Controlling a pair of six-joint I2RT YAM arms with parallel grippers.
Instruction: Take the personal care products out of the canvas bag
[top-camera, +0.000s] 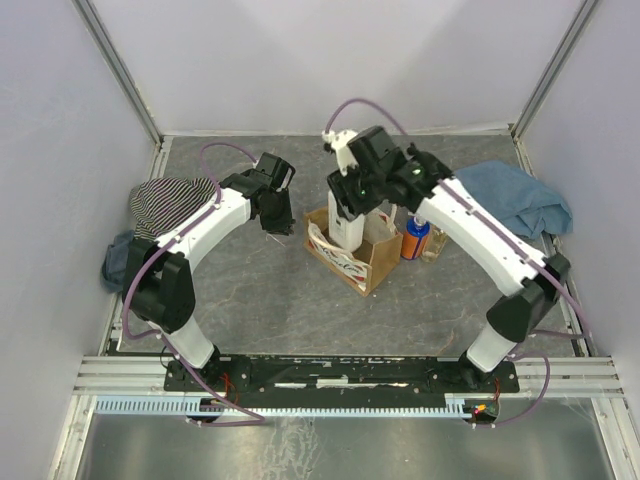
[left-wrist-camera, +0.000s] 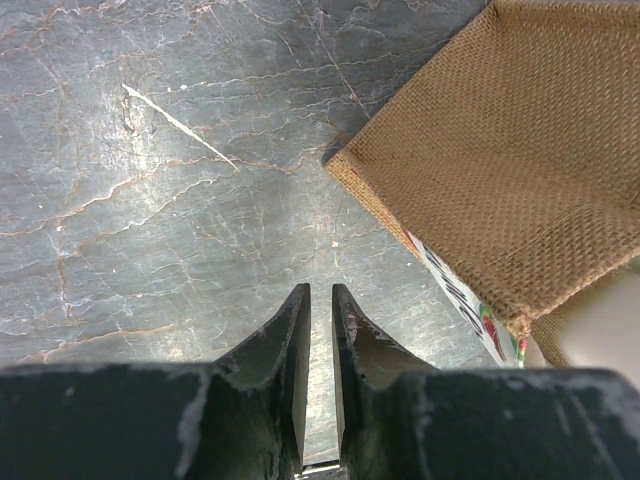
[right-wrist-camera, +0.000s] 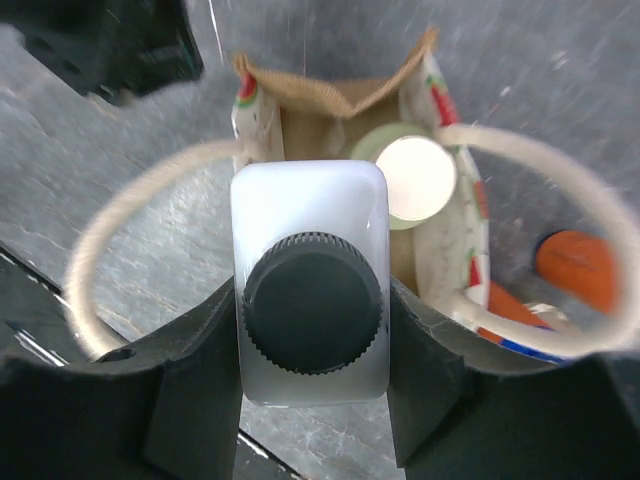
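Right gripper clamps white bottle by its sides over canvas bag mid-desk, likely to lift it straight out; left gripper narrow, empty.

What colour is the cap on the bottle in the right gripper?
Black cap with a ribbed edge, on a white bottle; clearest in the right wrist view.

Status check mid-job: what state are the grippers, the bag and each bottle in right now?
right gripper: shut on the white bottle
white bottle: capped, upright, at the bag's mouth
left gripper: nearly shut, empty
canvas bag: upright, open
pale green bottle: upright inside the bag
orange bottle: out, standing on the table
clear yellowish bottle: out, beside the orange one
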